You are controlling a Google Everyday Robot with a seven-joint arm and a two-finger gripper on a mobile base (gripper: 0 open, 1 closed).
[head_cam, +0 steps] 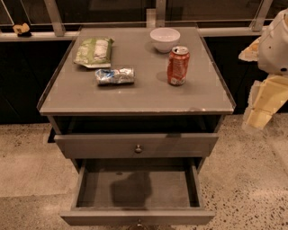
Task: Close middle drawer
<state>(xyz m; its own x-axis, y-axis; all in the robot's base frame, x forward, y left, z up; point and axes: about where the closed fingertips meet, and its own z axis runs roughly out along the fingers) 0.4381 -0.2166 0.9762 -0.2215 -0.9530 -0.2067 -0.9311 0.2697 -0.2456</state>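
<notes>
The grey cabinet (135, 96) stands in the middle of the camera view. The middle drawer (137, 217) is pulled far out at the bottom of the view. Its wide shallow tray (135, 186) is empty, and its knob (138, 223) shows at the lower edge. Above it the slimmer top drawer (135, 145) with a small round knob (138, 148) stands slightly out. My gripper (261, 108) hangs at the far right, beside the cabinet's right front corner, well apart from both drawers and holding nothing that shows.
On the cabinet top are a white bowl (164, 38), a red soda can (178, 65), a green snack bag (93, 51) and a silver and blue can lying on its side. Speckled floor (252, 179) surrounds the cabinet. A railing and dark glass (112, 13) run behind it.
</notes>
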